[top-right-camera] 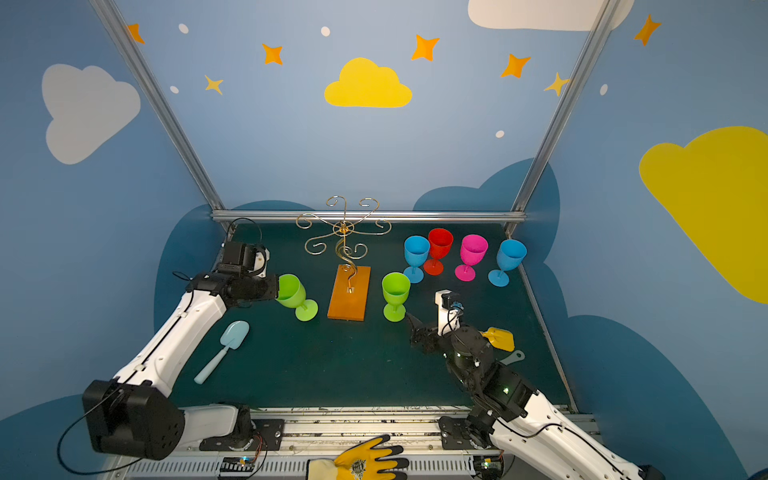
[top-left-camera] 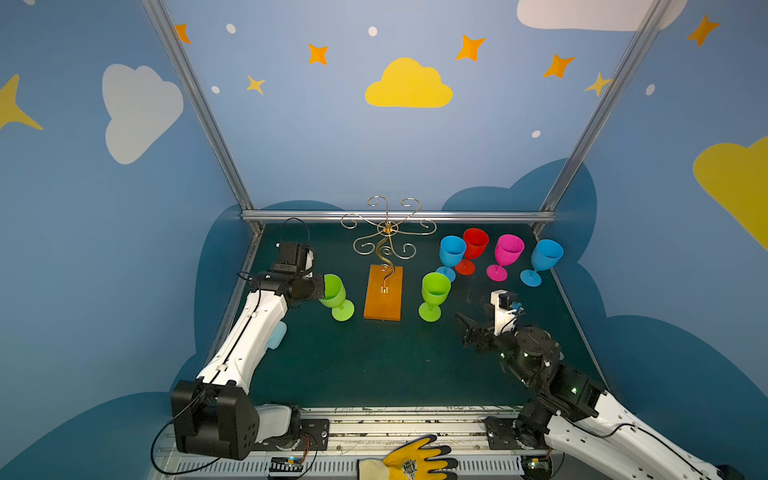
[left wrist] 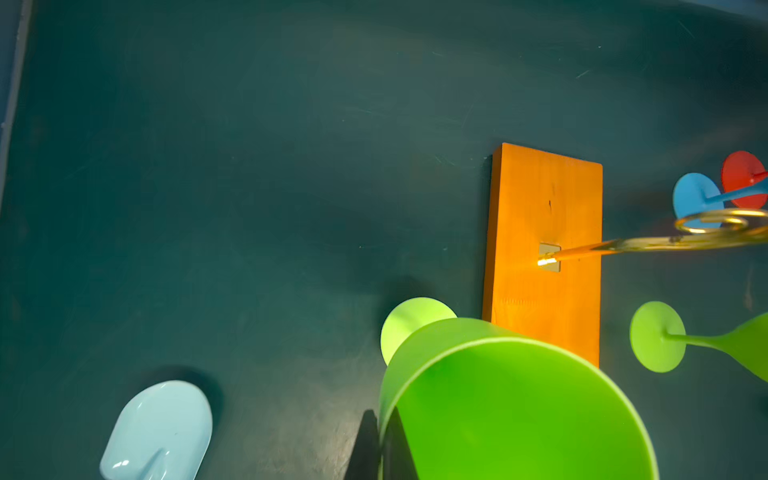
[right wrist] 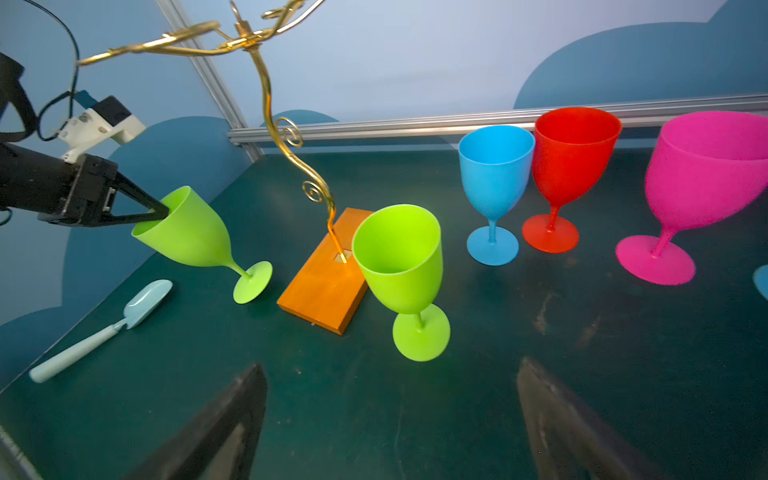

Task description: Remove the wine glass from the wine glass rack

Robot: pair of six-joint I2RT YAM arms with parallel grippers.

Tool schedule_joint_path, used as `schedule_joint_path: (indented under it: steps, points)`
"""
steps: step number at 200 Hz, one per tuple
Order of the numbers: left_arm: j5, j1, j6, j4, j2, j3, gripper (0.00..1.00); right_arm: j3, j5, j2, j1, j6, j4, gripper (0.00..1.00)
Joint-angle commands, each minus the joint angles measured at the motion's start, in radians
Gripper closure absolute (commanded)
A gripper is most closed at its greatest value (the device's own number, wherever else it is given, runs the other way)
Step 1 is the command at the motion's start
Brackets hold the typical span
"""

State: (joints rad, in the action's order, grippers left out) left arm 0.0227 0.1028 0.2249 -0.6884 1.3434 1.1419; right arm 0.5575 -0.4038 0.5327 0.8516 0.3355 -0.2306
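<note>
The wine glass rack is gold scrolled wire on an orange wooden base, mid-table in both top views. Nothing hangs on its arms. Left of the base, a green wine glass leans over with its foot low by the table. My left gripper is shut on its rim, one finger inside the bowl. My right gripper stands open and holds nothing, just in front of a second green glass standing right of the base.
At the back right, a blue, a red, a pink and another blue glass stand upright. A pale blue scoop lies front left. A yellow scoop lies beside the right arm. A glove rests on the front rail.
</note>
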Motion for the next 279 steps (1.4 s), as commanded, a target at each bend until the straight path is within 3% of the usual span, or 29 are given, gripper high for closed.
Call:
schedule_joint_path:
  steps: [1, 17, 30, 64, 90, 115, 134, 145, 156, 170, 186, 204, 221, 250, 279]
  points:
    - [-0.02, -0.004, 0.032, 0.069, 0.022, 0.022, 0.88, 0.062, 0.009, 0.0, -0.048, -0.002, -0.051, 0.06]
    - [-0.026, -0.005, 0.045, 0.1, 0.031, 0.018, 0.73, 0.097, 0.05, 0.019, -0.101, -0.016, -0.073, 0.06]
    - [-0.027, -0.006, 0.048, 0.116, 0.028, 0.017, 0.68, 0.123, 0.092, 0.045, -0.149, -0.022, -0.094, 0.05]
    - [-0.004, -0.007, 0.054, 0.166, -0.037, -0.012, 0.23, 0.17, 0.168, 0.106, -0.274, -0.042, -0.102, 0.05]
    - [0.029, -0.013, 0.059, 0.249, -0.159, -0.092, 0.01, 0.193, 0.199, 0.136, -0.398, -0.06, -0.093, 0.05]
    - [0.076, -0.015, 0.057, 0.413, -0.32, -0.235, 0.01, 0.197, 0.228, 0.191, -0.54, -0.054, -0.09, 0.05]
    - [0.151, -0.015, 0.04, 0.631, -0.473, -0.416, 0.01, 0.185, 0.213, 0.266, -0.627, -0.055, -0.068, 0.05]
    - [0.173, -0.017, 0.013, 0.772, -0.547, -0.527, 0.01, 0.163, 0.176, 0.313, -0.647, -0.051, -0.021, 0.05]
    - [0.194, -0.017, -0.026, 0.915, -0.585, -0.628, 0.01, 0.123, 0.17, 0.359, -0.647, -0.13, 0.088, 0.05]
    - [0.229, -0.016, -0.087, 0.978, -0.606, -0.706, 0.01, 0.057, 0.156, 0.415, -0.646, -0.194, 0.222, 0.05]
    - [0.303, -0.016, -0.125, 1.02, -0.601, -0.775, 0.01, 0.015, 0.082, 0.465, -0.644, -0.23, 0.32, 0.05]
    - [0.321, -0.021, -0.158, 1.198, -0.554, -0.902, 0.01, -0.003, 0.021, 0.52, -0.648, -0.249, 0.364, 0.05]
    - [0.296, -0.051, -0.186, 1.256, -0.494, -0.943, 0.0, 0.005, -0.033, 0.574, -0.656, -0.172, 0.331, 0.05]
    - [0.186, -0.151, -0.117, 1.357, -0.407, -0.993, 0.0, -0.101, 0.011, 0.648, -0.671, -0.215, 0.563, 0.05]
    - [0.171, -0.176, -0.111, 1.502, -0.258, -1.014, 0.01, -0.164, 0.104, 0.712, -0.745, -0.205, 0.727, 0.05]
